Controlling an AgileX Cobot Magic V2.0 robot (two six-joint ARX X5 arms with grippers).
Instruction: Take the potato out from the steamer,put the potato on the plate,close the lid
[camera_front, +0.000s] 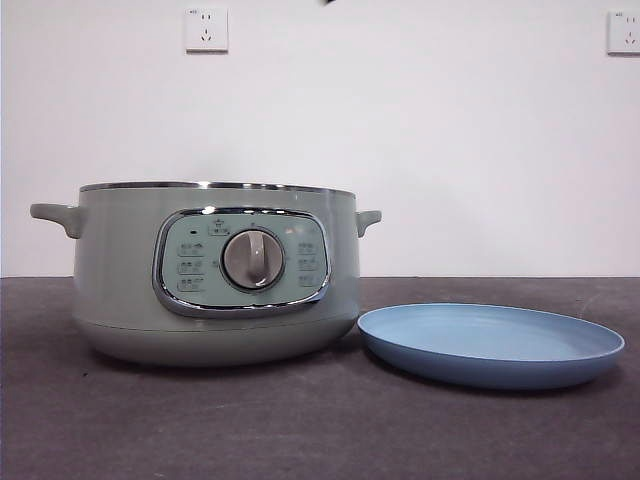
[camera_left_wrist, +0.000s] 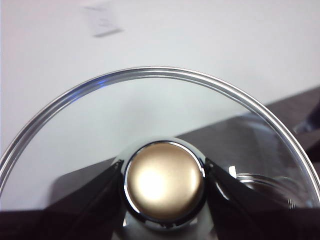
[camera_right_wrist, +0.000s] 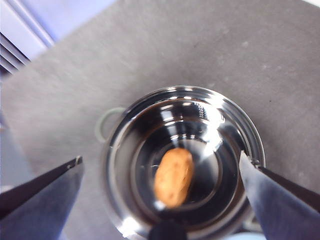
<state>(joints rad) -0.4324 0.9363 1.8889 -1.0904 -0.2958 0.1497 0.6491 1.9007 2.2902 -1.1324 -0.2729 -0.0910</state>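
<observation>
The sage-green steamer (camera_front: 215, 270) stands uncovered at the left of the table, and the light-blue plate (camera_front: 490, 343) lies bare to its right. From high above, the right wrist view looks into the steel bowl of the steamer (camera_right_wrist: 182, 160), where the brown potato (camera_right_wrist: 173, 176) lies on the bottom. My right gripper (camera_right_wrist: 162, 175) hangs open well above it, holding nothing. My left gripper (camera_left_wrist: 164, 182) is shut on the knob (camera_left_wrist: 164, 181) of the glass lid (camera_left_wrist: 150, 125), held up off the table and out of the front view.
Dark grey tabletop (camera_front: 320, 430) runs in front of the steamer and plate. A white wall with two sockets (camera_front: 206, 29) stands behind. A small black arm tip (camera_front: 328, 2) shows at the top edge of the front view.
</observation>
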